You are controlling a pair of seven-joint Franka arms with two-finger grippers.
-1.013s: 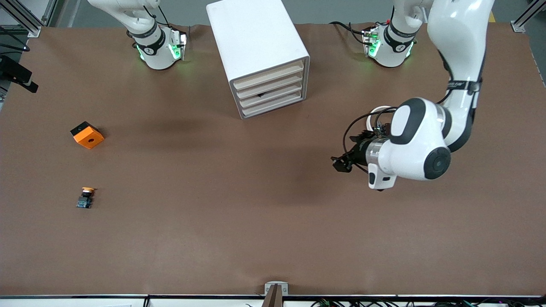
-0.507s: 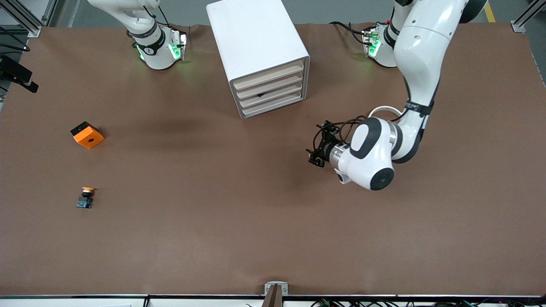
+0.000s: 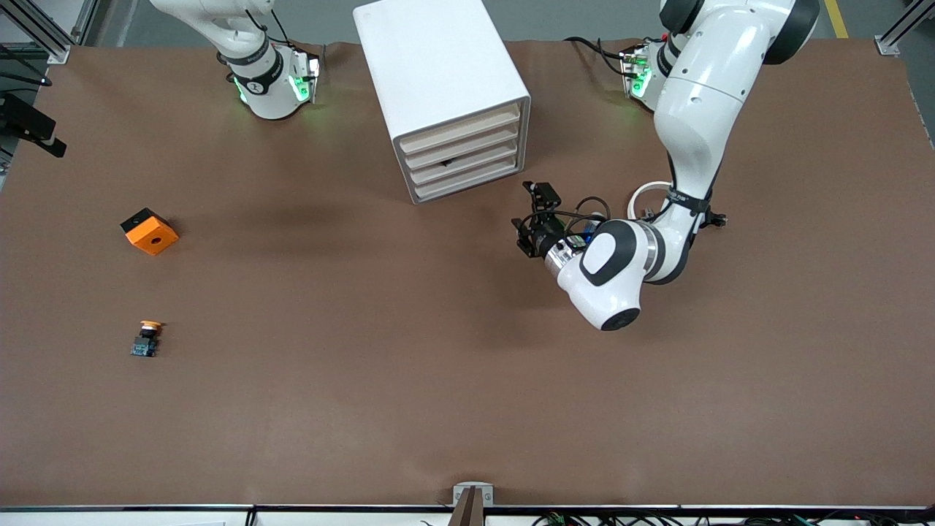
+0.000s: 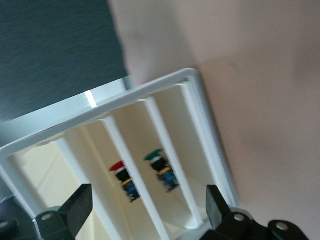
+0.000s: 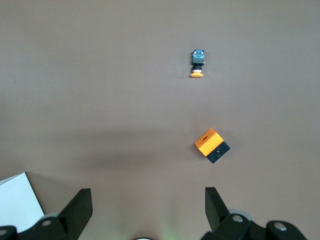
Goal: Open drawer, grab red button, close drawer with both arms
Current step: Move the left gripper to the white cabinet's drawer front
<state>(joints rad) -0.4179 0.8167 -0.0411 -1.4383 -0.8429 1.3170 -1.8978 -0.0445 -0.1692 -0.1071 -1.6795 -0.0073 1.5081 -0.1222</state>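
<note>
**Desk:** How far along is the job?

**Operator:** Barely begun. All four drawers sit flush in the white cabinet, upper middle of the front view. Opening, grabbing and closing are all left. I see the button inside through my left wrist view, beside a green-capped one.

**Desk:** And the jaws?

**Operator:** The left gripper hovers over the worktop just before the drawer fronts, jaws wide, touching nothing. The right gripper waits high above the orange cube, jaws wide and empty.
</note>
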